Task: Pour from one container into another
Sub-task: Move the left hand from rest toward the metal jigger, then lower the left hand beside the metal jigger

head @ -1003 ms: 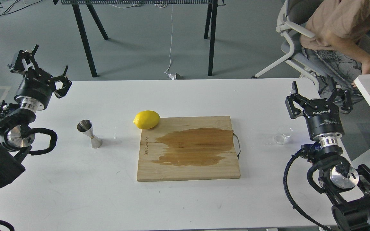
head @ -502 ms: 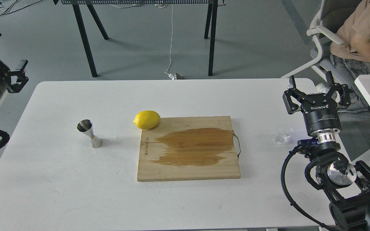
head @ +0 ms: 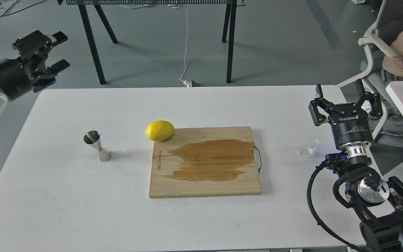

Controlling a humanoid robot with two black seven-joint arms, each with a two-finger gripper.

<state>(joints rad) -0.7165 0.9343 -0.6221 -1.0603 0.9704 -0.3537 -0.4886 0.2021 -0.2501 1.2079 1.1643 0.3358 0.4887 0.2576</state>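
Clear cup sits upright on the table, just left of the right gripper, fingers spread, empty (clearly the nearer arm). Jigger stands far left; left gripper, parted and empty, hangs off-table.

Tiny clear cup upright at table's right; steel jigger upright, far left

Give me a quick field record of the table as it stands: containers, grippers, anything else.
clear cup: upright, table's right side, untouched
jigger: upright, table's left side, untouched
left gripper: open, empty, raised beyond the table's far-left corner
right gripper: open, empty, just right of the cup
lemon: at the cutting board's far-left corner
cutting board: table centre, dark wet patch
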